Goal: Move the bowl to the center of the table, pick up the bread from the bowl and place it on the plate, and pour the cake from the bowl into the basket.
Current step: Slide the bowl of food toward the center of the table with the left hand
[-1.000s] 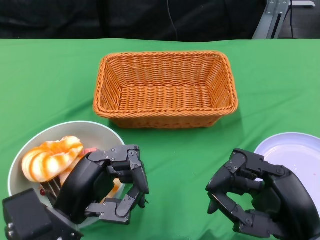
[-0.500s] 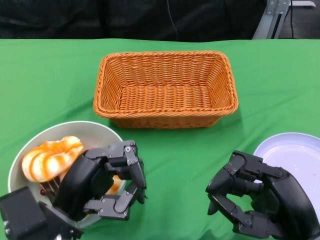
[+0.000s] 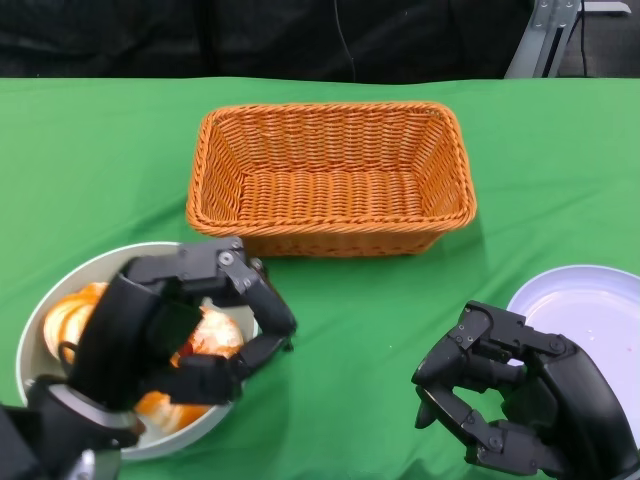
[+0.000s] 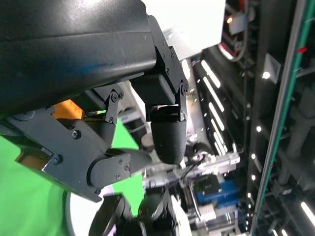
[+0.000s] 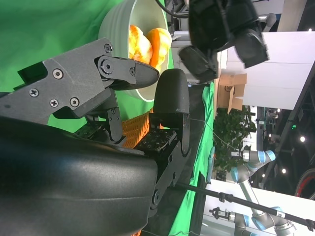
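I am on the first step: the bowl (image 3: 60,300) sits at the near left, not yet at the table's center. My left hand (image 3: 170,335) reaches over its right rim with fingers apart above the bread (image 3: 200,335), gripping nothing that I can see. My right hand (image 3: 515,400) waits curled and empty beside the plate (image 3: 590,300). Next I judge I need a firm hold on the rim, then a slide right, near the basket (image 3: 330,180).

I am in a robotics lab or demo hall. My table (image 3: 90,150) is draped in green cloth, with a black curtain (image 3: 250,40) along its far edge. My right wrist view shows another robot arm (image 5: 248,162) on a stand, a cardboard box (image 5: 231,84), a leafy plant (image 5: 229,135) and white walls. My left wrist view shows long strip lights (image 4: 216,101) on a high, dark ceiling.
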`<state>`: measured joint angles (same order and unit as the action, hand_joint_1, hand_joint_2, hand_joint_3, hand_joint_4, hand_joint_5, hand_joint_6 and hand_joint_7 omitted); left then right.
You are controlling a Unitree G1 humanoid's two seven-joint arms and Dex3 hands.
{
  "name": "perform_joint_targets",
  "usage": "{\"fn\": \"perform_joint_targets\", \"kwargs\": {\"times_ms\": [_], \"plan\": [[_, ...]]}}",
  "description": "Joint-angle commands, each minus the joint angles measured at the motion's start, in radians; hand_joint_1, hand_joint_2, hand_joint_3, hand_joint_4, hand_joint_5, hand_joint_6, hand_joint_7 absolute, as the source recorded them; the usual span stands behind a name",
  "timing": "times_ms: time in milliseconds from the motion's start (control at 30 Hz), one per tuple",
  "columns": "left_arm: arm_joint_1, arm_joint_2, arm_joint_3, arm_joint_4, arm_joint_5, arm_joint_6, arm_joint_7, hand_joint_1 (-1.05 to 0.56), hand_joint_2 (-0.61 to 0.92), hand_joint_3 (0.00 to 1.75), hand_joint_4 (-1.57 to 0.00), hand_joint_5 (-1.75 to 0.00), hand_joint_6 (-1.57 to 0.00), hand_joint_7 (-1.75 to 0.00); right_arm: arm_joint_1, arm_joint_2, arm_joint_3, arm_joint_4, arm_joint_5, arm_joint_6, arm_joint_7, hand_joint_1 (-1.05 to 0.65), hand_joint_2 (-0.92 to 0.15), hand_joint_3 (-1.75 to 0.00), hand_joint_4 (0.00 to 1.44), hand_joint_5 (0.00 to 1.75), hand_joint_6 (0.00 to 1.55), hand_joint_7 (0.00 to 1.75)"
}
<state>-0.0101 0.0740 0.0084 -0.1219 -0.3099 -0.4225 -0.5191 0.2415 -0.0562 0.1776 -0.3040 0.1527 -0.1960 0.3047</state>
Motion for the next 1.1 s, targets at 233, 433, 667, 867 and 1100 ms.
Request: {"fn": "perform_joint_targets", "kwargs": {"times_ms": [233, 433, 667, 867, 1100], "plan": [[-0.130, 0.070, 0.162, 0.119, 0.063, 0.048, 0.173, -0.44, 0.92, 0.09, -0.59, -0.45, -0.74, -0.08, -0.005, -0.002, -0.002, 0.008, 0.013, -0.015, 0.006, -0.20, -0.69, -0.66, 0.73, 1.45, 0.67, 1.21], [-0.196, 0.105, 0.229, 0.259, 0.115, 0.027, 0.258, -0.52, 0.92, 0.13, -0.49, -0.32, -0.64, -0.01, -0.005, -0.003, -0.003, 0.008, 0.008, -0.011, 0.003, -0.21, -0.68, -0.66, 0.73, 1.45, 0.67, 1.22], [-0.215, 0.153, 0.257, 0.367, 0.260, 0.075, 0.409, -0.61, 0.92, 0.25, -0.39, -0.15, -0.42, 0.00, -0.007, -0.002, 0.000, 0.010, 0.007, -0.011, 0.003, -0.22, -0.68, -0.66, 0.73, 1.44, 0.67, 1.22], [-0.210, 0.191, 0.254, 0.465, 0.384, 0.088, 0.533, -0.64, 0.92, 0.34, -0.33, -0.08, -0.34, 0.00, -0.006, 0.002, 0.003, 0.009, 0.001, -0.013, -0.002, -0.23, -0.68, -0.65, 0.73, 1.44, 0.68, 1.22], [-0.182, 0.235, 0.226, 0.363, 0.451, 0.395, 0.537, -0.61, 0.92, 0.53, -0.18, 0.00, -0.19, 0.00, -0.011, 0.004, 0.004, 0.014, -0.001, -0.021, -0.001, -0.23, -0.69, -0.65, 0.74, 1.44, 0.67, 1.23]]}}
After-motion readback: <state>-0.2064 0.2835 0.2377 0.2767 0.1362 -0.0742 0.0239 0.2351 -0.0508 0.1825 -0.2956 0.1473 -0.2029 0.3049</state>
